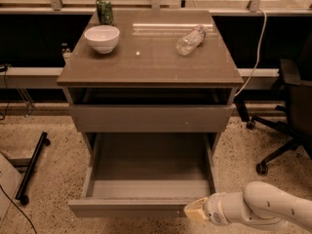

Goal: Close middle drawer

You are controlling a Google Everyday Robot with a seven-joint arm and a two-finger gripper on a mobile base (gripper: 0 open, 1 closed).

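Looking at the middle drawer (126, 207) pulled well out toward the near side, slim face panel down low. Right above it, the same-coloured drawer with the taller face (148, 118), sitting flush with the cabinet. Gripper (196, 211) at near right, tan tip touching the right end of that slim panel. It's clenched. Up on the tabletop (146, 65): white bowl (102, 37) and green can (104, 10) far left, plastic bottle (190, 39) on its side far right.

Glossy tabletop (151, 57); matt grey middle drawer (146, 165); smooth cream gripper (195, 211) at drawer's front right corner; rough speckled floor (58, 179).
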